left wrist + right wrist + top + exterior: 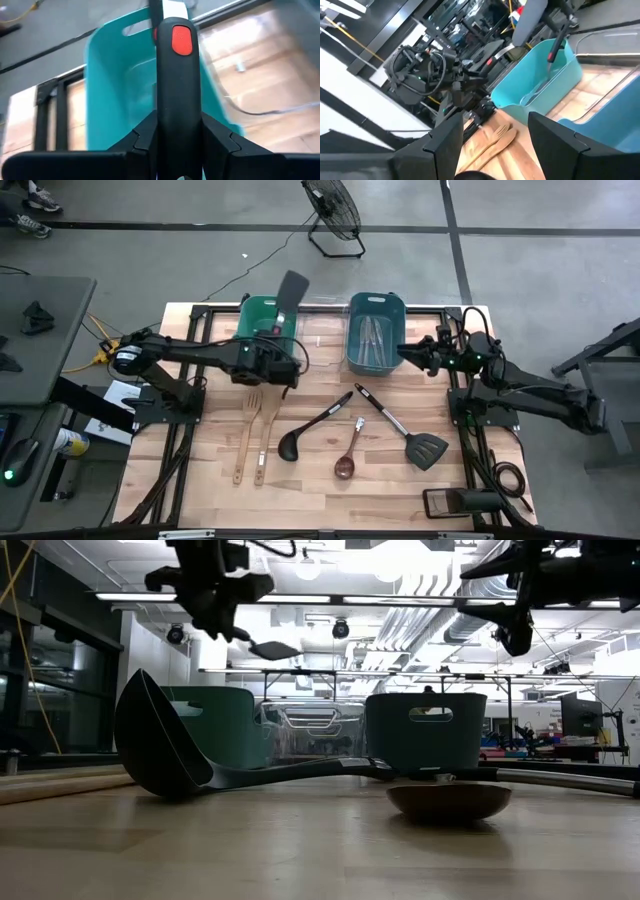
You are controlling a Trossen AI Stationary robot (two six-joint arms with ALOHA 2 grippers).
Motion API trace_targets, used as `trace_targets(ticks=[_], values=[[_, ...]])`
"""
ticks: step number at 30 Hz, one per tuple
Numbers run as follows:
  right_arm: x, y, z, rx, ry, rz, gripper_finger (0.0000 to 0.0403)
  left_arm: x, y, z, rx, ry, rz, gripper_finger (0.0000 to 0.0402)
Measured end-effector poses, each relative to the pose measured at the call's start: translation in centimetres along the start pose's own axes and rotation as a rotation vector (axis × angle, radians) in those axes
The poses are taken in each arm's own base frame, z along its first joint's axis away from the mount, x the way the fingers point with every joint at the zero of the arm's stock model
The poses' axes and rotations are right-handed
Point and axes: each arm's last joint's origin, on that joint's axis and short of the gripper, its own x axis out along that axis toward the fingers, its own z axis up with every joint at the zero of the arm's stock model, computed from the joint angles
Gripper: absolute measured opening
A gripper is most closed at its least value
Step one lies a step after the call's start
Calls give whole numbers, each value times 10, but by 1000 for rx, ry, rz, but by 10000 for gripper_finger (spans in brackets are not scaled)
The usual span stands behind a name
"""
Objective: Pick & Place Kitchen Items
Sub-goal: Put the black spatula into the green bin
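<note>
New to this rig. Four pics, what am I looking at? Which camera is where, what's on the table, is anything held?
Two dark robot arms work at a wooden table. One picture looks straight down, one looks level across the tabletop, and one comes from each wrist.

The left end effector is shut on a black spatula with a red-marked handle, holding it over the green bin. The right end effector is open, holds nothing, and waits beside the blue bin, which contains silver cutlery.

On the table: two wooden utensils, a black ladle, a wooden spoon and a black slotted spatula.
</note>
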Motion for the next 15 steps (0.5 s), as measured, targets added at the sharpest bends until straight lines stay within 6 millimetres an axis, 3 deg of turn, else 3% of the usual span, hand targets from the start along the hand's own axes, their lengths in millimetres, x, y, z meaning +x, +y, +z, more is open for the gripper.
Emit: trace_targets(ticks=[15], values=[[0,-5,4,1,-30,-39,215,28,18,15,-85,96,115,96]])
